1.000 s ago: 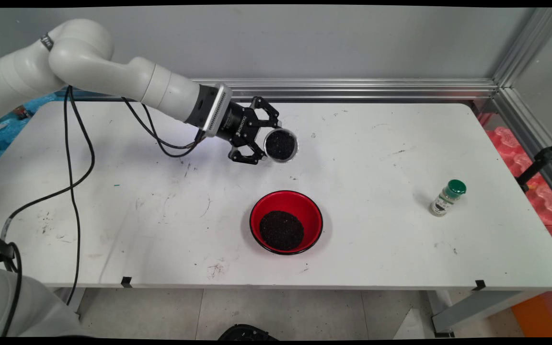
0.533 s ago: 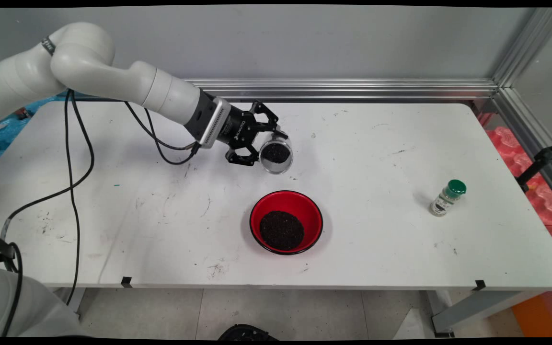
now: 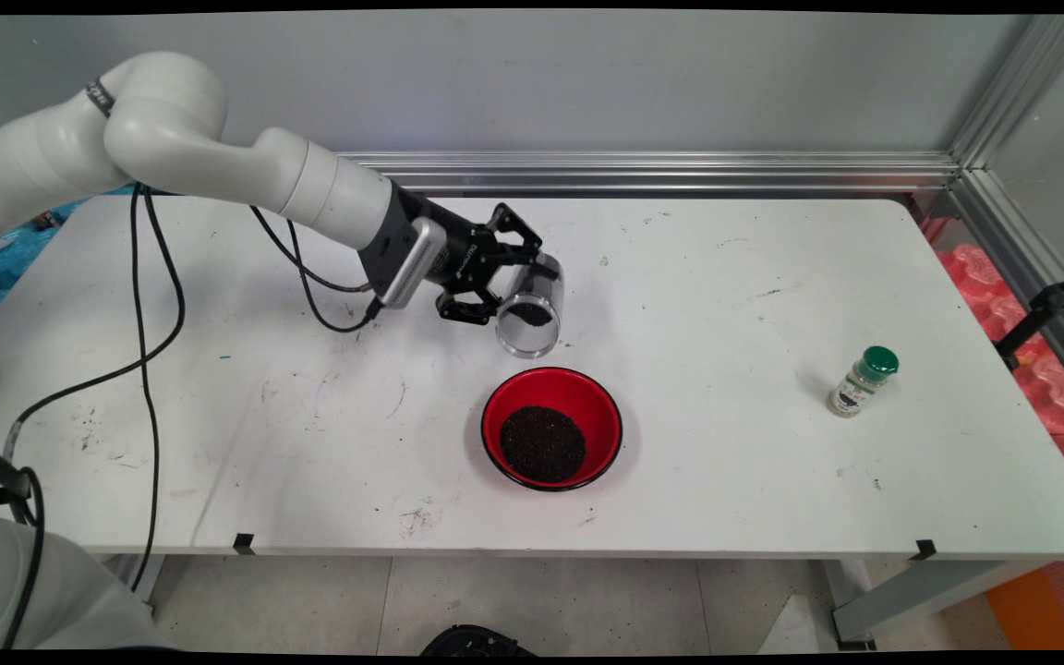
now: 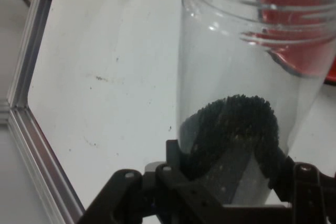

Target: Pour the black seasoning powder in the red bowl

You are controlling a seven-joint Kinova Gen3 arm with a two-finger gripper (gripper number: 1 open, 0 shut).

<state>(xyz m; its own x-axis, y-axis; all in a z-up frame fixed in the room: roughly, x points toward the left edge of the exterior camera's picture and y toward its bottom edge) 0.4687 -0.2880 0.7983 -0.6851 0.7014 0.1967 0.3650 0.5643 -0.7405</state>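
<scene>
My gripper [image 3: 515,288] is shut on a clear plastic jar [image 3: 529,309] that holds some dark grains. The jar is tilted, its open mouth pointing somewhat up and toward the near side, above the table just behind a red bowl [image 3: 597,406]. That bowl carries a heap of the same dark grains [image 3: 543,444]. In the hand view the jar [image 4: 247,66] rises from between the gripper's [image 4: 231,182] fingers, with dark grains [image 4: 236,124] piled at its lower end and the red bowl [image 4: 310,30] seen through its threaded mouth.
A small shaker bottle with a green cap [image 3: 862,380] stands at the right of the white table [image 3: 772,277]. An aluminium rail [image 3: 680,171] runs along the back edge. Black cables [image 3: 139,305] hang from the arm on the left.
The gripper has tipped the jar further toward the near side and carried it slightly nearer the red bowl. The grains inside have shifted toward the jar's lower side.
</scene>
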